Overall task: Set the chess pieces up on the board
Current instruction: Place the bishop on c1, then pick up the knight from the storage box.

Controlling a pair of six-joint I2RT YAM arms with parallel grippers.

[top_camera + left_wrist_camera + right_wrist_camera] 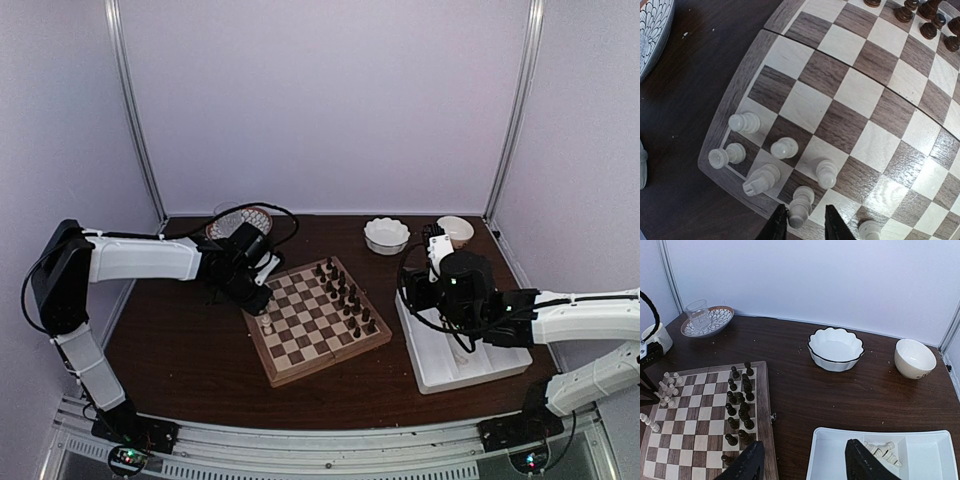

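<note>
- The left end effector (803, 227) is hanging over the far-left corner of the board (860, 100). Its fingers (778, 225) are standing narrowly apart on either side of one white piece (801, 204).
- A sliver of gap is showing on that piece's right side, while its left side is sitting very close to the finger. It therefore looks set down rather than pinched, though I cannot tell whether the left finger is touching it.
- Six other white pieces (761, 179) are crowding the same corner, several of them leaning or straddling square lines. The dark pieces (740, 405) are filling the two rows along the opposite edge.
- The right end effector (805, 465) is spread wide and holding nothing. It is hovering over the white tray (930, 460) on the counter (805, 385), where a few white pieces (882, 450) are lying on their sides.
- Step in hand, as I judge it: placing a white piece on the back row, with most of the white side not yet set.
- Next, the left arm is probably needing to lift straight up, so the fingers are not clipping the close neighbours.
- The right arm is then needing to come down and close on one tray piece. That grip is looking awkward, because the pieces are lying flat and touching each other.
</note>
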